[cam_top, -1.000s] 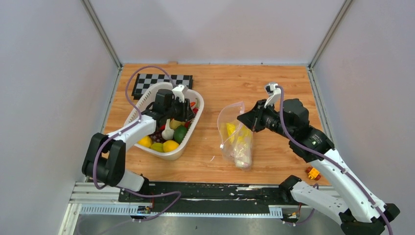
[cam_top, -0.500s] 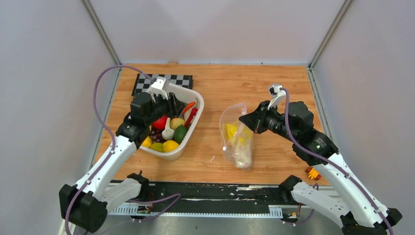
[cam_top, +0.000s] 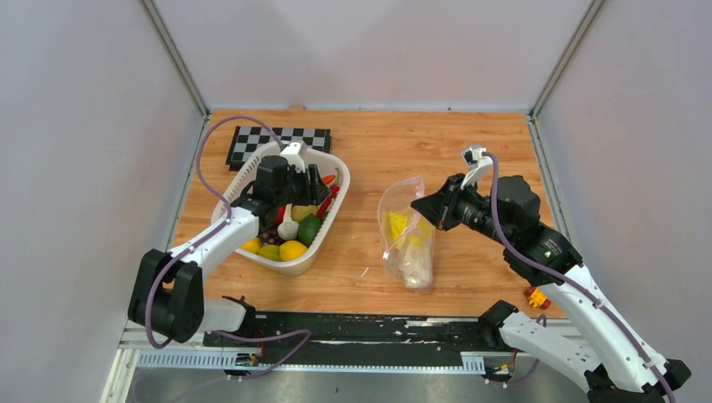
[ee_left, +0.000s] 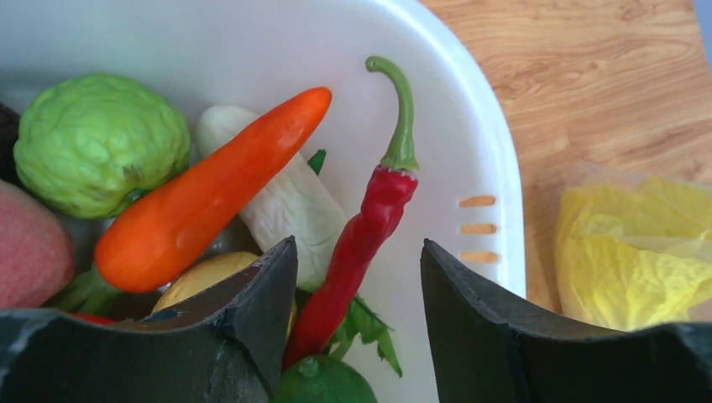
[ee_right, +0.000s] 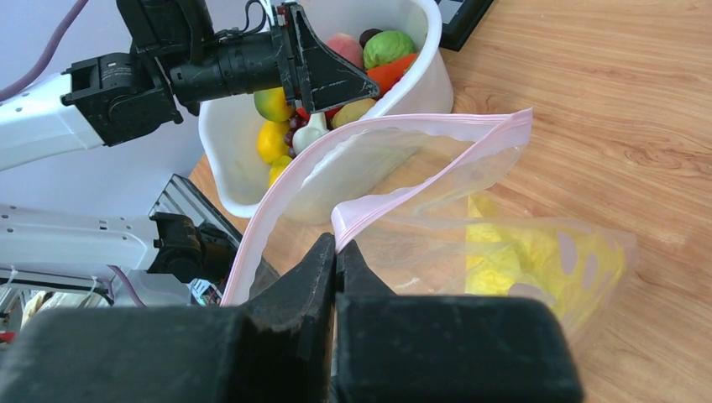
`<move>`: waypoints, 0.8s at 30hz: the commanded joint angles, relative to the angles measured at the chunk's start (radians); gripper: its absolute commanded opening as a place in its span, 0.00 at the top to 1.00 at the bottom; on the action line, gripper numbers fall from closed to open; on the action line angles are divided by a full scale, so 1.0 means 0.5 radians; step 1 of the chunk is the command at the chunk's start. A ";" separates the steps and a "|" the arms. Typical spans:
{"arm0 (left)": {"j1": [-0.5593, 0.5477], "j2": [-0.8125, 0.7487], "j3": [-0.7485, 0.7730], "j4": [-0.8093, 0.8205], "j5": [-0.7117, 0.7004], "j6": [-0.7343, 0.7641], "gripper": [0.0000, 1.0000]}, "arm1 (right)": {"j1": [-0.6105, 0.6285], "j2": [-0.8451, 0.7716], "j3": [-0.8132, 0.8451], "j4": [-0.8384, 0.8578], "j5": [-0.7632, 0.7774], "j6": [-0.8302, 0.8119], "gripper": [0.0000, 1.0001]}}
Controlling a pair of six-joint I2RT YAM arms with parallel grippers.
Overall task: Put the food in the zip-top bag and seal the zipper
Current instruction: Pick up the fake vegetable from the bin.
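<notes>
The left gripper [ee_left: 359, 252] hung spread over the basket [ee_left: 495, 168], the chili [ee_left: 369, 227] lying between its fingers. The right gripper [ee_right: 336, 248] was pinched on the zipper [ee_right: 420, 179], the bag [ee_right: 579, 252] gaping beyond it, cabbage [ee_right: 512, 252] inside.

The basket [ee_left: 474, 126] is white. In it lie an orange carrot [ee_left: 210, 189], a red chili [ee_left: 361, 235] (its stem is green), yellow lemons [cam_top: 292, 249] and a green lime [cam_top: 309, 228]. The zip-top bag [ee_right: 437, 193] is clear, its zipper [ee_right: 403, 124] pink, and the cabbage [ee_left: 625, 260] inside is yellow. The tabletop [cam_top: 403, 151] is brown wood. At its far left corner sits a black-and-white checked board [cam_top: 252, 143].
</notes>
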 commanded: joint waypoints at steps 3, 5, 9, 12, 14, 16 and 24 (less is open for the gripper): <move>0.017 0.080 -0.047 0.367 0.210 -0.070 0.35 | 0.004 0.023 0.003 0.065 -0.007 0.027 0.99; 0.016 0.135 -0.056 0.423 0.319 -0.069 0.35 | 0.002 0.043 -0.006 0.075 -0.023 0.029 0.99; 0.016 0.243 -0.068 0.434 0.361 -0.081 0.38 | 0.002 0.068 -0.003 0.077 -0.038 0.027 0.99; 0.016 0.308 -0.063 0.376 0.291 -0.084 0.43 | 0.002 0.063 -0.002 0.077 -0.034 0.023 0.99; 0.016 0.335 -0.053 0.385 0.329 -0.077 0.48 | 0.004 0.060 -0.004 0.074 -0.027 0.018 0.99; 0.016 0.327 -0.046 0.406 0.391 -0.076 0.60 | 0.004 0.061 0.002 0.061 -0.014 0.011 0.99; 0.016 -0.164 0.067 0.093 0.259 -0.004 0.90 | 0.003 0.063 0.000 0.052 0.006 -0.002 0.99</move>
